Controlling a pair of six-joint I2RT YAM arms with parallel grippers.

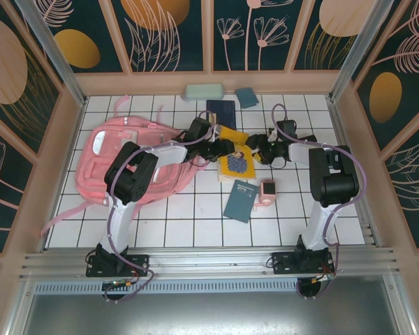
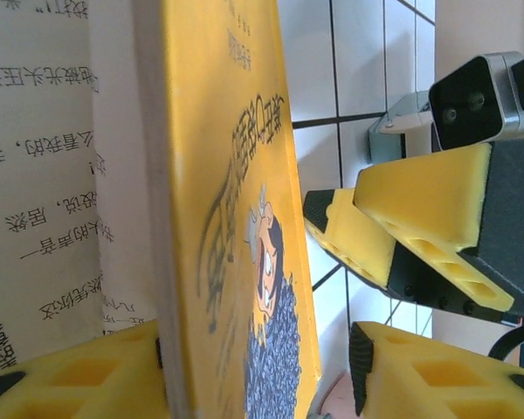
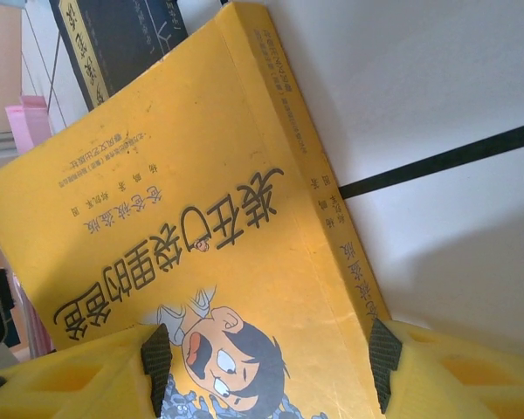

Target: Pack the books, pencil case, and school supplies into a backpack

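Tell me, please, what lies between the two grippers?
The yellow book lies between the left gripper and the right gripper. The top external and left wrist views show this.

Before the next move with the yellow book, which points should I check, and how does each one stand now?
1. Yellow book between the fingers of the left gripper: ok.
2. Left gripper closed on it: not ok, a gap shows beside one finger.
3. Right gripper holds the book: cannot tell.
4. Backpack open to receive it: cannot tell.
5. Dark teal book clear of both grippers: ok.
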